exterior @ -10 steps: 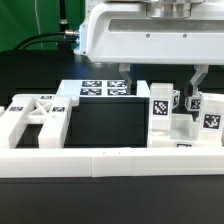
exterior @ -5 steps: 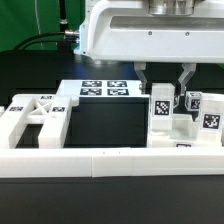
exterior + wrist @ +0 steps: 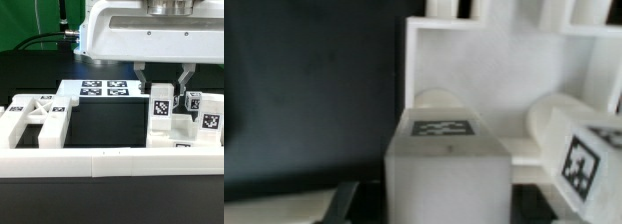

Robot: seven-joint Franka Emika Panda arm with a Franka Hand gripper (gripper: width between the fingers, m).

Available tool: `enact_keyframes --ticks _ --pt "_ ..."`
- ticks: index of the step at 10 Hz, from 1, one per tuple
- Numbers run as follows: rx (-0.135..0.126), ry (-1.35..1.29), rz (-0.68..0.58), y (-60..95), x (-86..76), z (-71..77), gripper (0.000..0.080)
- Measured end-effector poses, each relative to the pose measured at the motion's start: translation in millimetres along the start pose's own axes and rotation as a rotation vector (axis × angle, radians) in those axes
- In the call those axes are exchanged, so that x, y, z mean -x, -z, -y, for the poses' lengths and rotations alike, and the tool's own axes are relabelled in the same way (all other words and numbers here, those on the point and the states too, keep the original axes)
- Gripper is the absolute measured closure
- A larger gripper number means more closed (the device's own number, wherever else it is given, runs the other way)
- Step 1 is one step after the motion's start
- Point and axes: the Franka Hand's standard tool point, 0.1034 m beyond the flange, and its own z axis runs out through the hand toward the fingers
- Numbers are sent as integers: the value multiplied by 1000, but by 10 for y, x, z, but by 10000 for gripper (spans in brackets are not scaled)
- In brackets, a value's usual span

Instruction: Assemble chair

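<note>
Now gripper [image 3: 163, 90] is closed narrow on the upright tagged post [image 3: 161, 108], fingers [image 3: 144, 76] pinching its top. Post stands at ext view's right among other chair parts [image 3: 207, 118]. Only ext view shows frame part [image 3: 35, 115] at its left, marker board [image 3: 104, 88] behind, low wall [image 3: 100, 160] in front. Wrist view adds post's side tag [image 3: 441, 128] close up, second tagged block [image 3: 589, 155] just beside.
</note>
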Motion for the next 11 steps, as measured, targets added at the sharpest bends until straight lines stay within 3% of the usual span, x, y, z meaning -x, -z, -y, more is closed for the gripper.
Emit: enact_keyframes --ticks 2,9,11 --pt "-36 -246 4 -8 -13 -7 514" --pt "-48 -783 11 -11 -22 27 514" --pt "-97 -954 17 -21 -79 31 514"
